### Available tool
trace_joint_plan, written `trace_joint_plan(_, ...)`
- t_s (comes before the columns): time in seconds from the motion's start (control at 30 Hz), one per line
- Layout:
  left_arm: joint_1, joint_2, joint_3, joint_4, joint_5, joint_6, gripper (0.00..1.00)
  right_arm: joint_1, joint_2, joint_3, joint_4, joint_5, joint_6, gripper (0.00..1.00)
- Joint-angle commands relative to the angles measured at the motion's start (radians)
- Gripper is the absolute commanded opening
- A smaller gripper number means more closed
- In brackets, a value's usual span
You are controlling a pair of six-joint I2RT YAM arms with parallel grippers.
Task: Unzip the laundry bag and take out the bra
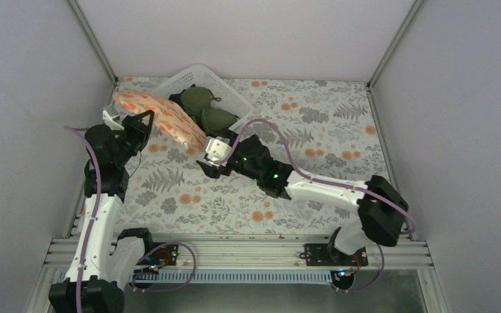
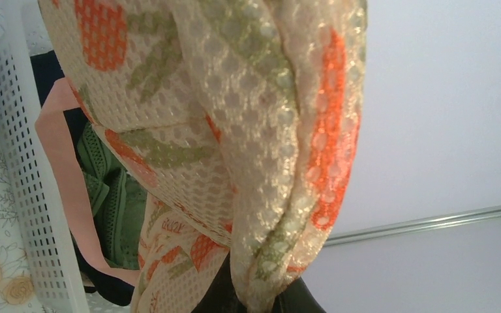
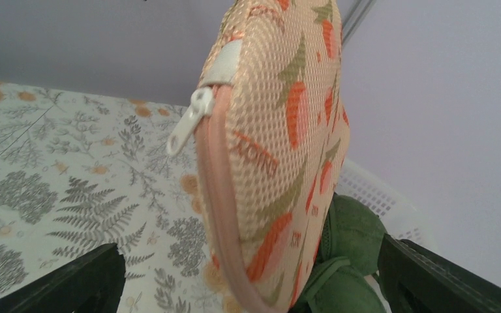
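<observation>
White lattice basket [image 1: 231, 94] at the far edge of the floral-print table [image 1: 326, 130] (two olive-green bras [image 1: 196, 99] inside)

The laundry bag [image 2: 235, 130] fills the middle, very close. Its peach net cloth has orange-red and green shapes on it. At the bottom, a fold of it is pinched in the dark left gripper [image 2: 261, 301]. On the left is a white basket [image 2: 29, 195] full of holes, with green cloth [image 2: 111, 195] inside. A pale wall [image 2: 443, 130] is on the right.

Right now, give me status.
Left gripper shut on peach-pink flower-print mesh laundry bag. Right gripper open, facing its white zipper pull; zip closed. White lattice basket close behind.
</observation>
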Motion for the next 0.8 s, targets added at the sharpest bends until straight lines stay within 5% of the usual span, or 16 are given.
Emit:
trace_joint_plan(0.0, 0.006, -0.018, 0.029, -0.01, 0.0, -0.033, 0.02, 0.009, 0.025, 0.056, 0.134, 0.026, -0.013, 0.93)
trace_joint_plan(0.17, 0.006, -0.023, 0.012, -0.011, 0.001, -0.045, 0.02, 0.008, 0.055, 0.073, 0.133, 0.041, -0.001, 0.56)
trace_joint_plan(0.47, 0.006, -0.027, 0.003, -0.002, 0.009, -0.057, 0.02, 0.007, 0.114, 0.128, 0.09, 0.038, -0.027, 0.57)
trace_joint_plan(0.6, 0.006, -0.034, 0.0, -0.008, 0.009, -0.056, 0.02, 0.007, 0.159, 0.166, 0.068, 0.043, -0.02, 0.35)
trace_joint_plan(0.7, 0.006, -0.041, -0.007, -0.017, 0.007, -0.057, 0.02, 0.0, 0.145, 0.167, 0.066, 0.038, -0.005, 0.06)
trace_joint_plan(0.77, 0.006, -0.046, -0.013, -0.022, 0.006, -0.057, 0.02, -0.008, 0.131, 0.159, 0.065, 0.031, 0.003, 0.03)
